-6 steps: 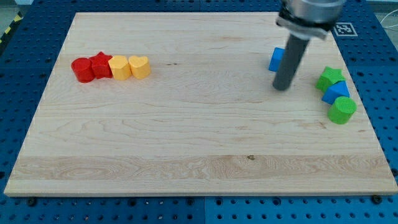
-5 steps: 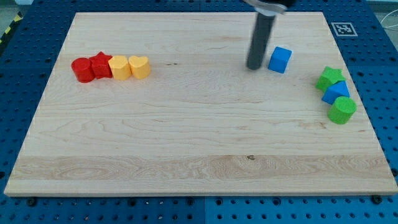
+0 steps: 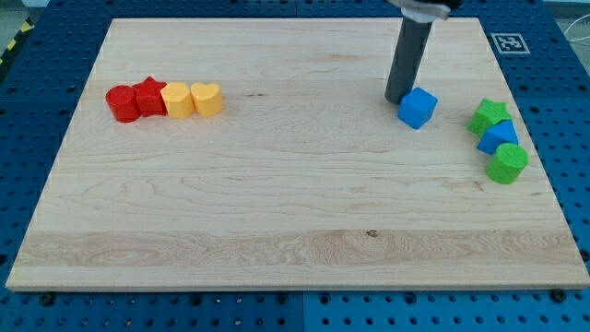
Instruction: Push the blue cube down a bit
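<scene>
Just below and to the view's right of my tip [image 3: 398,100] sits the blue cube [image 3: 418,108], touching or all but touching it at its upper-left corner. Tip is a bare rod: nothing to open, close or grasp, it only pushes. So the cube lies down-right of the tip, and a push toward the view's bottom from this spot would, I judge, catch it off-centre and spin it; better to get square above it first. Cube is turned roughly corner-on to the board edges, plain bright blue, no clear long axis.

Further right of the tip, well apart from the cube: green star-like block [image 3: 489,116], second blue block [image 3: 499,136], green cylinder [image 3: 507,163], clustered. Far left: red cylinder [image 3: 121,102], red star [image 3: 148,97], yellow block [image 3: 176,100], yellow heart [image 3: 207,98] in a row.
</scene>
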